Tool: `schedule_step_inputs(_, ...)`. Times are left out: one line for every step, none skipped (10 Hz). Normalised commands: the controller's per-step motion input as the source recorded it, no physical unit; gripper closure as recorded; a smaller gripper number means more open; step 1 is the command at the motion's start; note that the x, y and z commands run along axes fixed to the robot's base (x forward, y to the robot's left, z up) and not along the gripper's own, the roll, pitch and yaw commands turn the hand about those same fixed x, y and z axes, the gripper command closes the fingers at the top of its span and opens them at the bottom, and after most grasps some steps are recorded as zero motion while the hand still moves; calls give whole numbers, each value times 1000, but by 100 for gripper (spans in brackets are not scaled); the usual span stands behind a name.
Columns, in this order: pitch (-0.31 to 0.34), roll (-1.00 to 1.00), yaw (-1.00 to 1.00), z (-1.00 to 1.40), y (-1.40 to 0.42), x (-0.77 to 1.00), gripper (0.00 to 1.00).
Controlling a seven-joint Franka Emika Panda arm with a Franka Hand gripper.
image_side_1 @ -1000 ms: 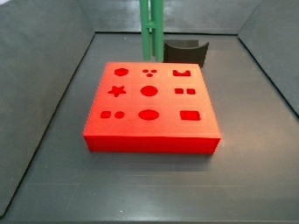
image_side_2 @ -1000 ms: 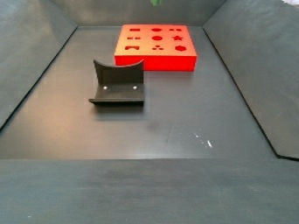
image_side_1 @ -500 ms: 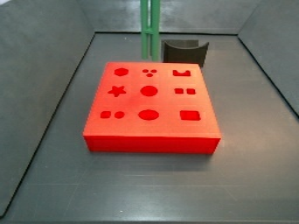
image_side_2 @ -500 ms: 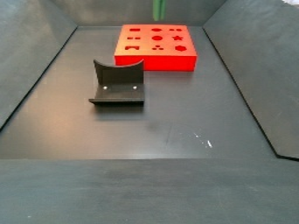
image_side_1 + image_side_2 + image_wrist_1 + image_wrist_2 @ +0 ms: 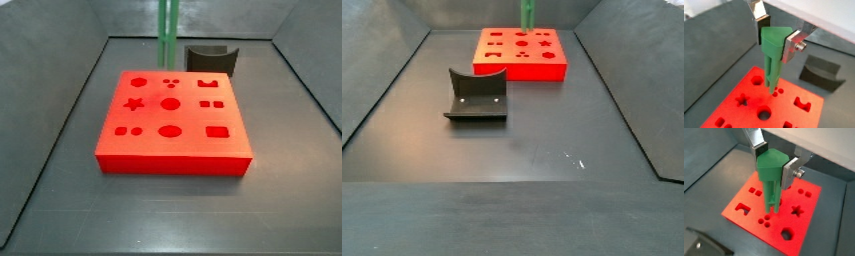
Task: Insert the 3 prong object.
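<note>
My gripper [image 5: 777, 35] is shut on the 3 prong object [image 5: 773, 55], a long slim green piece that hangs upright with its prongs pointing down. It shows the same way in both wrist views, gripper [image 5: 775, 163] and piece [image 5: 771, 178]. The prong tips hover above the red block [image 5: 751, 107], close to a cluster of three small holes [image 5: 765, 219]. In both side views only the green piece shows [image 5: 167, 30] [image 5: 528, 14], over the red block's [image 5: 174, 120] [image 5: 521, 52] edge; the gripper itself is out of frame there.
The red block has several shaped holes: star, circles, squares. A dark grey curved block [image 5: 211, 58] stands on the dark floor beside the red block, also seen in a side view [image 5: 477, 95] and a wrist view [image 5: 821, 72]. Sloped grey walls [image 5: 54, 120] ring the floor.
The green piece has shifted slightly with the gripper; its lower end sits a little lower in a side view and more of it shows in another. The blocks have not moved.
</note>
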Motion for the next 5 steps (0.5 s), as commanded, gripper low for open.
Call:
schedule_step_inputs(0, -97, -920, -323, 26, 223, 100)
schedule_step_inputs(0, -73, -980, -237, 0, 137, 100)
schedule_step_inputs(0, -60, -1000, -189, 0, 83, 100)
schedule_step_inputs(0, -77, -983, 0, 0, 91, 100)
schedule_step_inputs(10, -54, -963, 0, 0, 89, 100)
